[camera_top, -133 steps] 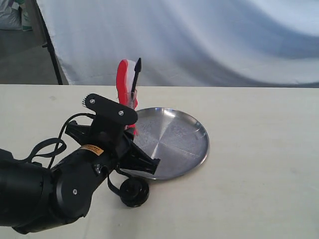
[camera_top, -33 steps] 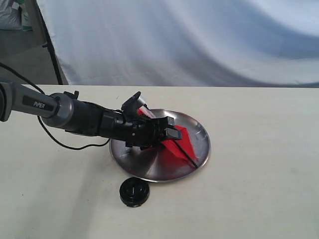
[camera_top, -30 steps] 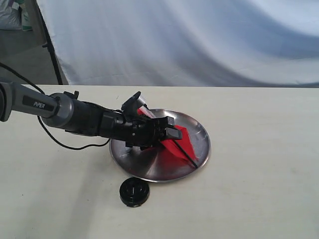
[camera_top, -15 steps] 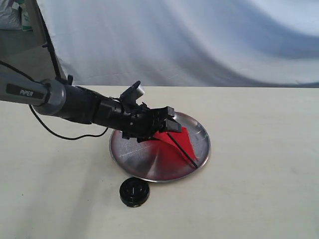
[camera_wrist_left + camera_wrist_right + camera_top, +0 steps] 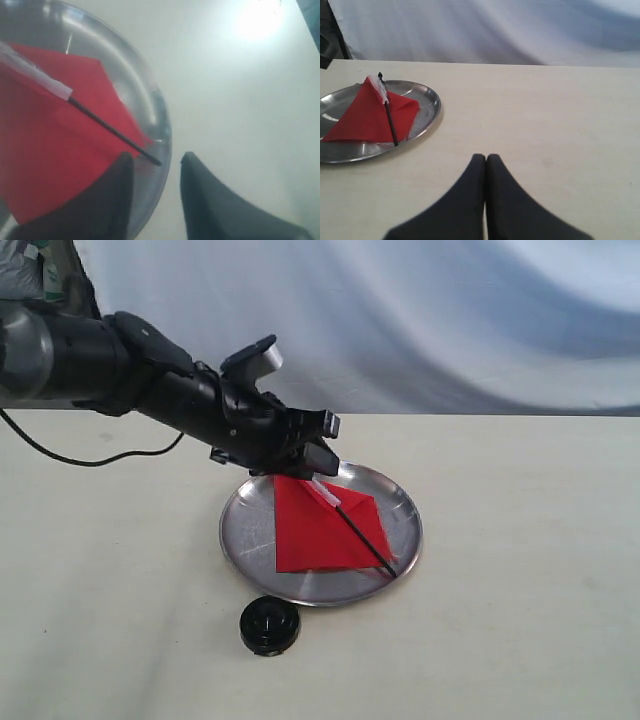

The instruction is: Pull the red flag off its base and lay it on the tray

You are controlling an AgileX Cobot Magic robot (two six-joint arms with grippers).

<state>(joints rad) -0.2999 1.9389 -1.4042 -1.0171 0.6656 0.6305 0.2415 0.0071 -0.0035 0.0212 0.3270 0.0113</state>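
Risen since a moment ago, the left gripper (image 5: 327,445) hangs open and empty above the tray's (image 5: 248,540) rim. The red flag (image 5: 310,528) lies flat in the tray; the base (image 5: 269,625) sits just beside it on the tabletop (image 5: 520,590). The right gripper (image 5: 486,159) is closed.

The left arm (image 5: 120,370) comes in from the left side of the exterior view, stretched out long and sloping down toward the wrist. The left end effector (image 5: 326,445) has its fingers (image 5: 120,175) spread apart with nothing between them. The right end effector (image 5: 485,162) only shows on its own wrist cam, tips pressed flat together and empty.
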